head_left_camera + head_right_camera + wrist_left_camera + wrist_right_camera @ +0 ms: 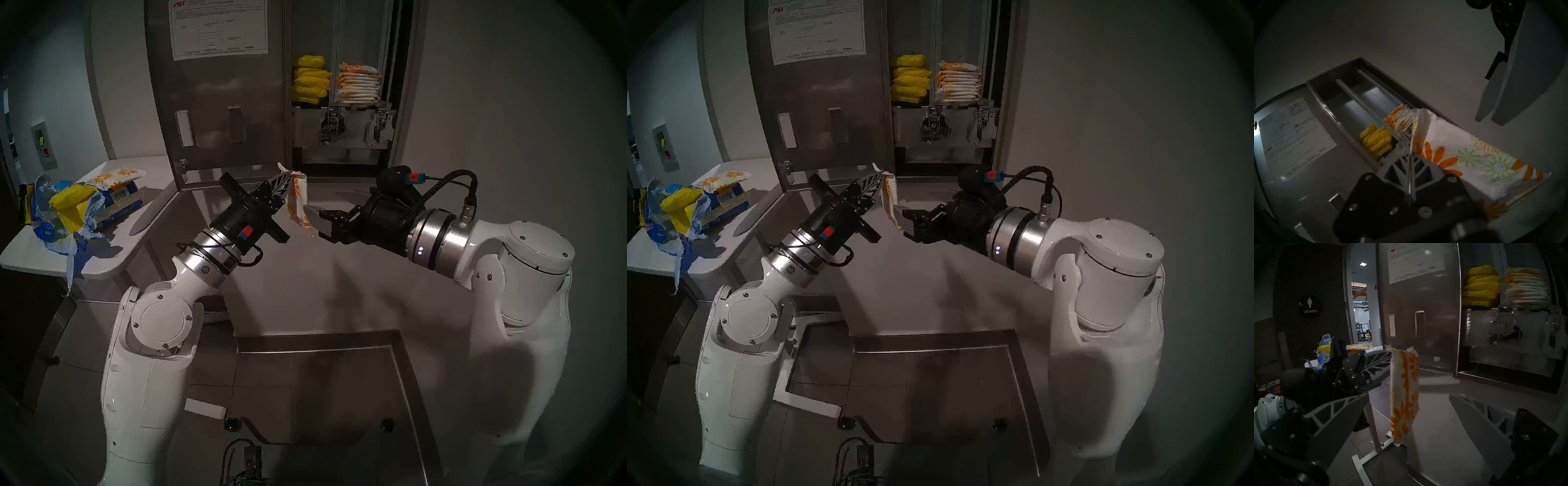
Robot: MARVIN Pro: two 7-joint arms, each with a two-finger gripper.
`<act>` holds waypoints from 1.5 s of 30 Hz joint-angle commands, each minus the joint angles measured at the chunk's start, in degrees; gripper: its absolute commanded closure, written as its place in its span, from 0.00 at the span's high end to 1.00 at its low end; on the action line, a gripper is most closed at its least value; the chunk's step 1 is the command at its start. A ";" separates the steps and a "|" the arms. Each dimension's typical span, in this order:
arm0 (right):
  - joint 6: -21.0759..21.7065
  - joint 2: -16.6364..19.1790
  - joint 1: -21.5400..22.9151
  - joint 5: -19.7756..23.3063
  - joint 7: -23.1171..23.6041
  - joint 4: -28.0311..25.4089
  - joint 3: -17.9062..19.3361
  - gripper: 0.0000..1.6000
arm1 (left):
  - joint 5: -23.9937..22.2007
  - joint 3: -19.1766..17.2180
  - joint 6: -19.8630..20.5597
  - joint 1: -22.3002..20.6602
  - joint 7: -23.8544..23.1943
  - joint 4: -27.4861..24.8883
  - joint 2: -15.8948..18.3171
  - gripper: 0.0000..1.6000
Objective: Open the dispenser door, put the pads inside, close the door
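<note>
dispenser door (217,101) swung open, left gripper (288,181) pinching daisy pad (298,200) by top edge, right gripper (317,212) spread wide, pad just in front of its fingertips, untouched

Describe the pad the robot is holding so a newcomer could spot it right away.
Below the open steel dispenser door, the two arms meet in mid-air. The left claw pinches the held pad by its top edge, so it dangles before the open right claw. Unlike the stacked pads, it hangs alone.

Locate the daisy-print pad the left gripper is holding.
In the head view the pad hangs mid-air, pinched at its top by the left gripper, just below the open dispenser door; the open right gripper faces it.
</note>
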 commanded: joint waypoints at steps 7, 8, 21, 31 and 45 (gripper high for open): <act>-0.17 -2.13 2.40 -4.33 -4.93 -0.78 -6.35 1.00 | -0.11 -0.02 -0.35 -1.12 0.24 -1.75 -0.15 0.00; -0.17 -2.13 2.53 -4.84 -5.39 -0.47 -6.92 1.00 | -0.11 -0.02 -0.35 -1.12 0.23 -1.76 -0.15 0.00; -1.07 -2.53 4.27 -9.36 -9.14 3.49 -12.34 1.00 | -0.10 -0.04 -0.37 -1.12 0.18 -1.76 -0.21 0.00; -2.35 -2.33 4.36 -12.61 -12.23 3.58 -13.69 1.00 | -0.09 -0.06 -0.38 -1.13 0.14 -1.76 -0.25 0.00; -2.32 -1.26 3.00 -12.91 -12.02 1.06 -11.40 1.00 | -0.08 -0.09 -0.41 -1.13 0.09 -1.76 -0.31 0.00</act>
